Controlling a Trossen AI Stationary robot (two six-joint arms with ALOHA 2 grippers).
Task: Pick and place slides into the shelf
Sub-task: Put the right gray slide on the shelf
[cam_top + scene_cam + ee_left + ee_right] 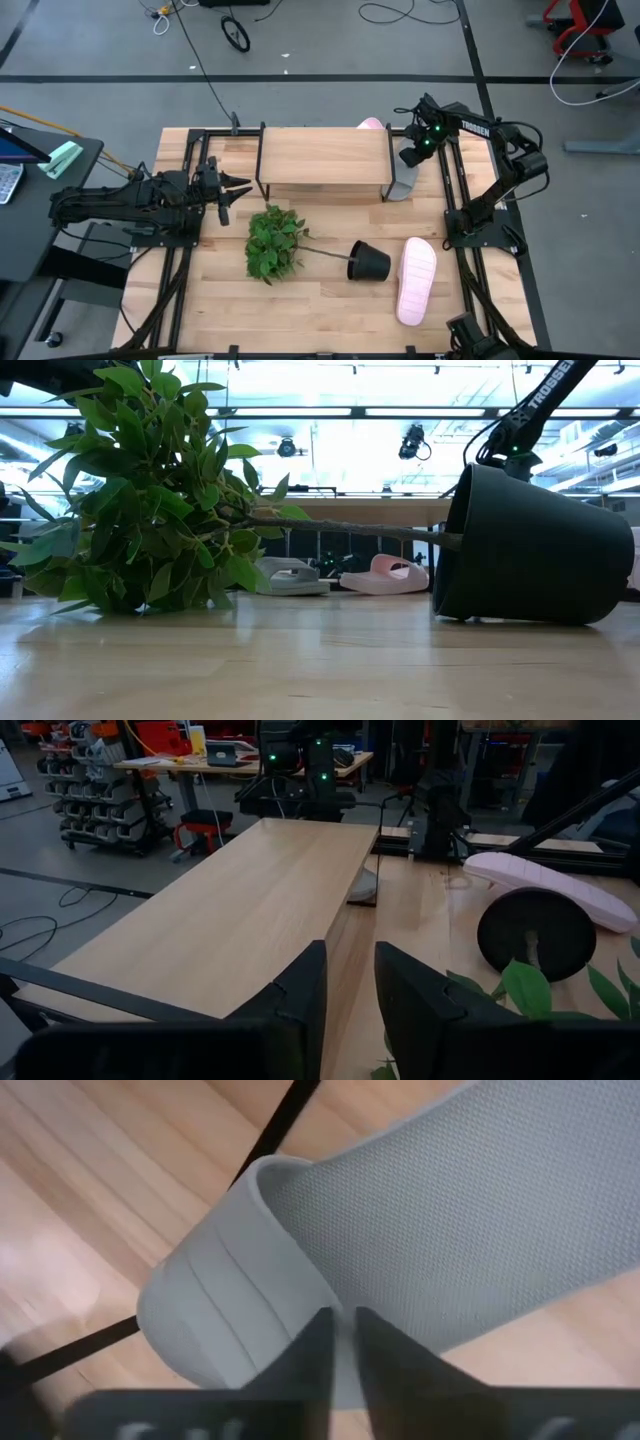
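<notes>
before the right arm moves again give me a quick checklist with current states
1. Right gripper closed on the grey slide strap: ok, fingers pinch the strap edge.
2. Grey slide lined up at the shelf right end: ok, by the leg.
3. Slide fully under the shelf: not ok, part sticks out.
4. Left gripper clear: ok, open at the shelf's left end.
5. Pink slide reachable: ok, beside the tipped pot.
6. Slides already stowed: cannot tell how many.

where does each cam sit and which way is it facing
high: overhead, straight down on the shelf, both arms.
low: tabletop height, level past the plant pot; an arm above.
left wrist: behind left hand, along the shelf.
right wrist: over right hand, pinching a grey slide.
Shared: high and low both show the plant.
</notes>
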